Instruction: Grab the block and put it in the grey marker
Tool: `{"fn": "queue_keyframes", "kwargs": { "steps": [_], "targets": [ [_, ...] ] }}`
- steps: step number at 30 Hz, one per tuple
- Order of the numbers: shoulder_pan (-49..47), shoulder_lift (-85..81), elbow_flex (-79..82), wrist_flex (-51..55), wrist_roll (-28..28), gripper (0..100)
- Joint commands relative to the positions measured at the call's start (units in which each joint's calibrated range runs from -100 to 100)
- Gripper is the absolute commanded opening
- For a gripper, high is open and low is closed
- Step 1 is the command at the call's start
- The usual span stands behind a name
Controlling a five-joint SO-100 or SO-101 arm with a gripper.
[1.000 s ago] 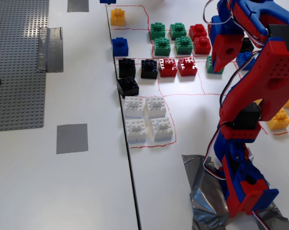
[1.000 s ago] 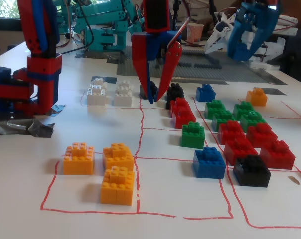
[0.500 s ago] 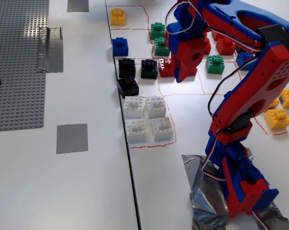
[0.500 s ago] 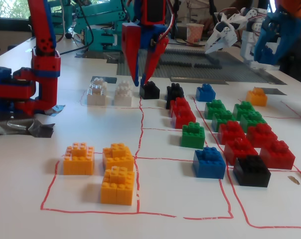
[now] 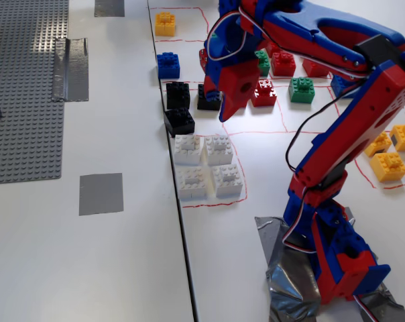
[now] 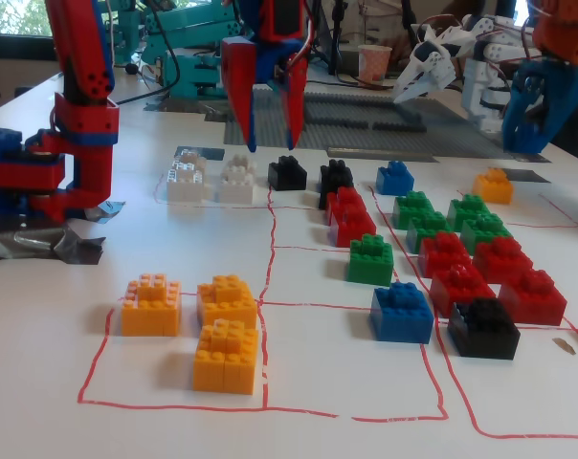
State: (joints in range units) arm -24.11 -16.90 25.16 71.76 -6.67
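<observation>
Three black blocks sit by the table seam in a fixed view: one, one next to the white bricks, and one partly covered by my gripper. A fixed view from table height shows black blocks at the back and one more near the front. My gripper hangs above the table, tips down, over the back black blocks. Its jaws are apart and hold nothing. The grey marker is a flat square patch left of the seam, with nothing on it.
Several white bricks, a blue brick, and red, green and orange bricks fill red-lined squares. A grey studded baseplate, crinkled silver tape and a second grey patch lie to the left. The arm base is taped down.
</observation>
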Motion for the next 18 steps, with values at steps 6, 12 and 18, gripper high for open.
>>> {"fn": "queue_keyframes", "kwargs": {
  "steps": [6, 12, 18],
  "targets": [
    [-0.1, 3.1, -9.6, -0.4, -2.2, 22],
    [-0.1, 8.8, -14.9, 0.0, -2.8, 21],
    [-0.7, 12.3, -17.1, -0.2, -2.9, 21]
  ]
}}
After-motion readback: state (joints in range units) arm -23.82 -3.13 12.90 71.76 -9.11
